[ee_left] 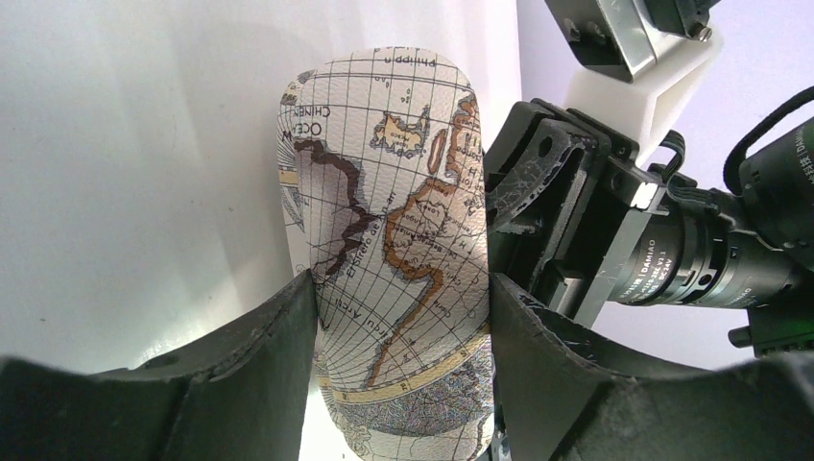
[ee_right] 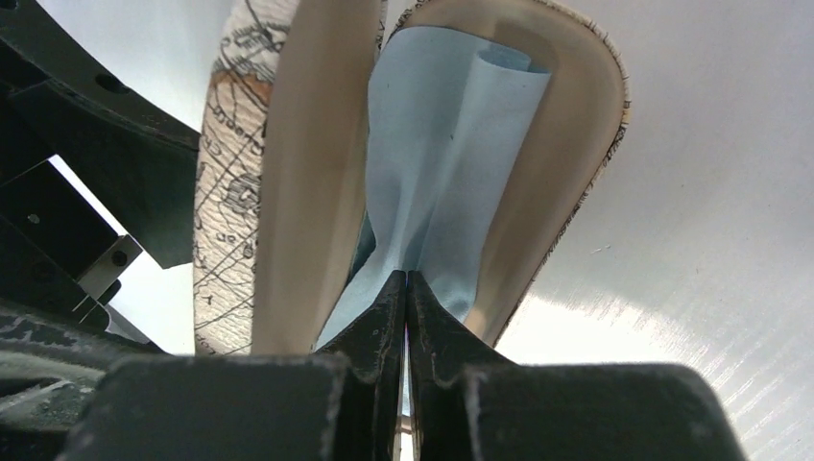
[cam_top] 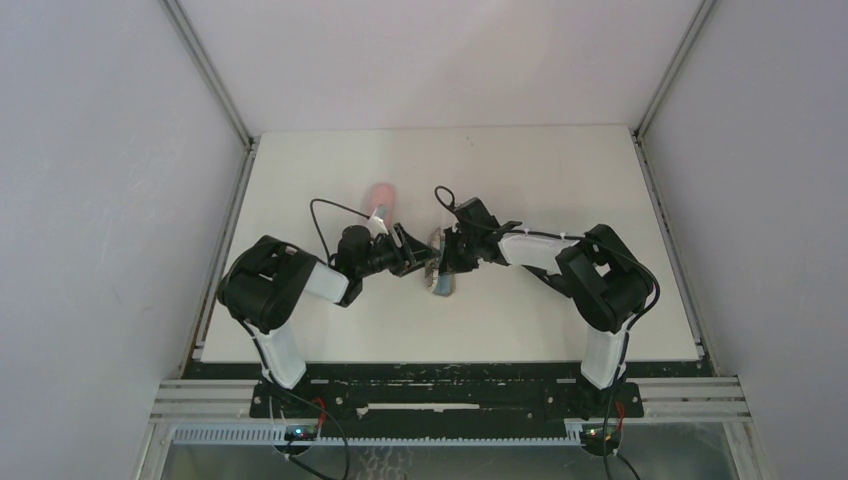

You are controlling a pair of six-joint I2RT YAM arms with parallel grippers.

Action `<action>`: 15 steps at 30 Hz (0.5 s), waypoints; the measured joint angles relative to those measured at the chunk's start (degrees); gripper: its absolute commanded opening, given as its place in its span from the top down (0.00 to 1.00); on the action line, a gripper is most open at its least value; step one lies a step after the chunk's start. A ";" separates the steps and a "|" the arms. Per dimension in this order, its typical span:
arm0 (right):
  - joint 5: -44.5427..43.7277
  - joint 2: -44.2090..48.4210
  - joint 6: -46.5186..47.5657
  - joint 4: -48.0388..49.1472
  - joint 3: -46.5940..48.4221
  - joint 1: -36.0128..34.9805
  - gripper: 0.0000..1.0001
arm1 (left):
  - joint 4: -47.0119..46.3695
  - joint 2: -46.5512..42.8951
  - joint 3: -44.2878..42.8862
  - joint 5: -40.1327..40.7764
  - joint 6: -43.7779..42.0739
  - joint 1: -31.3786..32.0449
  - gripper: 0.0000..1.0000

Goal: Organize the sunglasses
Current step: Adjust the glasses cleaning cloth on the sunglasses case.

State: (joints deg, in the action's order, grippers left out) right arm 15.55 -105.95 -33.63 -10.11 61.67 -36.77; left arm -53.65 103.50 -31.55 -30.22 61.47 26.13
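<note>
- left gripper: clamped on a map-printed oblong case, one finger against each long side. The case's rounded end sticks out past the fingertips.
- right gripper: fingers pinched together on a flat light-blue cloth, with only the cloth between the tips.
- The case is open. From the right wrist both cream-lined halves spread apart ahead of the right gripper, and the cloth runs from the fingertips up into the gap between them. Its far edge is curled over.
- The grippers face each other tip to tip with the case between them. From the left wrist, the right gripper's body sits just beside the case, on the right of the left gripper's fingers.
- sunglasses: not visible in any view. The cloth covers the inside of the case, so I can't tell whether they are under it.
- pink oblong case: lies on the white counter, just beyond the left gripper and apart from it, with nothing touching it.
- From overhead the map-printed case sits low over the counter, but I can't tell whether it is resting on it.
</note>
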 measured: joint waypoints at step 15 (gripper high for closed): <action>-5.68 0.02 0.33 -3.93 1.40 -0.42 1.00 | 0.66 0.02 0.00 0.07 -0.02 0.00 0.72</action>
State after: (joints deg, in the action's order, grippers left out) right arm 9.87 -105.93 -33.30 -14.04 63.07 -37.19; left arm -52.99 103.53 -31.55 -30.15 61.45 26.13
